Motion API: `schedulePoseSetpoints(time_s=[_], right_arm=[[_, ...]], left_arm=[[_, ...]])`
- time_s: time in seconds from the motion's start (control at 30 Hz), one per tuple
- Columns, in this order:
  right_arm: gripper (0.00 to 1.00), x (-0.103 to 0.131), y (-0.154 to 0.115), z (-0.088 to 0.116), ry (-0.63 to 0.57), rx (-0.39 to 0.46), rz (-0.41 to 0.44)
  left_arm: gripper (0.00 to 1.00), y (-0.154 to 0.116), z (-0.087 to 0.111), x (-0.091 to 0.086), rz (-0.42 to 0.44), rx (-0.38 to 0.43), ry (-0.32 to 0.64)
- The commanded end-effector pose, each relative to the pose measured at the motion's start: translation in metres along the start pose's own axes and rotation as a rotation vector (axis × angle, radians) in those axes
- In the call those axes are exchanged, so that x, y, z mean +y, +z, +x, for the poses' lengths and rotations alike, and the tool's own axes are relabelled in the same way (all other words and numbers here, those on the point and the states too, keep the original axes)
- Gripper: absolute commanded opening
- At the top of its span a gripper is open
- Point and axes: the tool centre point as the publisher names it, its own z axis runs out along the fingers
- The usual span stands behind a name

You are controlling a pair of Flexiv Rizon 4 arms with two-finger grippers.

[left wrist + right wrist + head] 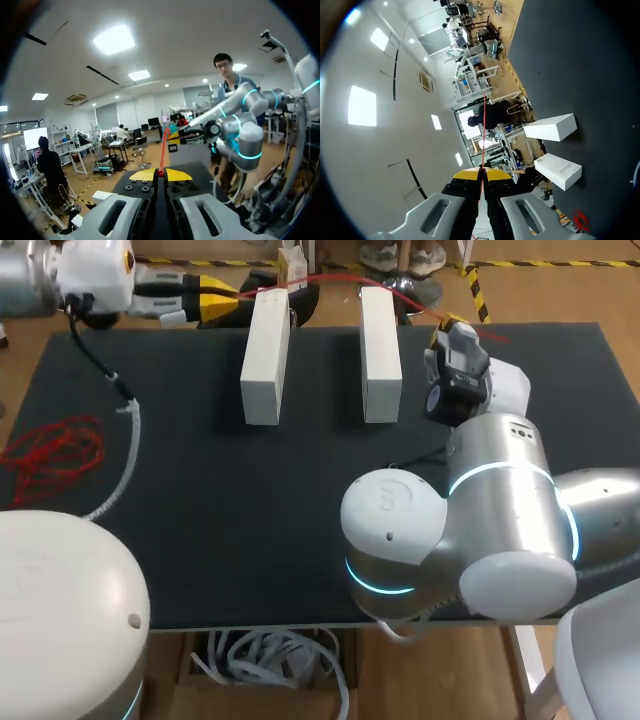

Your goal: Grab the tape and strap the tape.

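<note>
A thin red tape [330, 278] runs in a loose curve above the far ends of two white boxes, the left box [265, 355] and the right box [380, 352]. My left gripper [218, 302] is shut on the tape's left end at the table's far left edge. My right gripper [445, 328] is shut on the other end, just right of the right box. In the left wrist view the tape [163, 147] runs straight ahead from the closed yellow tips [160, 173]. The right wrist view shows the same: tape [483, 130] leaving the shut gripper [481, 172], with both boxes [551, 127] beside it.
A loose tangle of red tape [55, 452] lies on the black table [250, 520] at the left. A grey corrugated cable [128, 445] from my left arm hangs over the left part. My right arm's body [470, 530] covers the near right.
</note>
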Motion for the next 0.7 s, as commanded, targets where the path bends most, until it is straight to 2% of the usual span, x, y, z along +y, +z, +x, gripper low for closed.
schedulePoseSetpoints(time_s=[0.03,0.1,0.17,0.2,0.3,0.4,0.53,0.7], right_arm=[[0.0,0.001,0.001,0.004,-0.002,-0.009,0.001],[0.0,0.001,0.001,0.004,-0.002,-0.009,0.001],[0.0,0.001,0.001,0.004,-0.002,-0.009,0.001],[0.0,0.001,0.001,0.004,-0.002,-0.009,0.001],[0.0,0.001,0.001,0.004,-0.002,-0.009,0.001],[0.0,0.001,0.001,0.004,-0.002,-0.009,0.001],[0.0,0.001,0.001,0.004,-0.002,-0.009,0.001],[0.0,0.001,0.001,0.004,-0.002,-0.009,0.001]], left_arm=[[0.0,0.004,-0.005,-0.014,-0.694,0.185,0.069],[0.0,0.008,-0.005,-0.017,-0.814,0.25,0.079],[0.0,0.01,-0.004,-0.019,-0.865,0.256,0.084],[0.0,0.011,-0.004,-0.02,-0.93,0.288,0.076],[0.0,0.015,-0.004,-0.023,-1.05,0.344,0.071],[0.0,0.018,-0.005,-0.026,-1.141,0.373,0.061],[0.0,0.023,-0.004,-0.03,-1.221,0.395,0.064],[0.0,0.026,-0.001,-0.032,-1.253,0.397,0.062]])
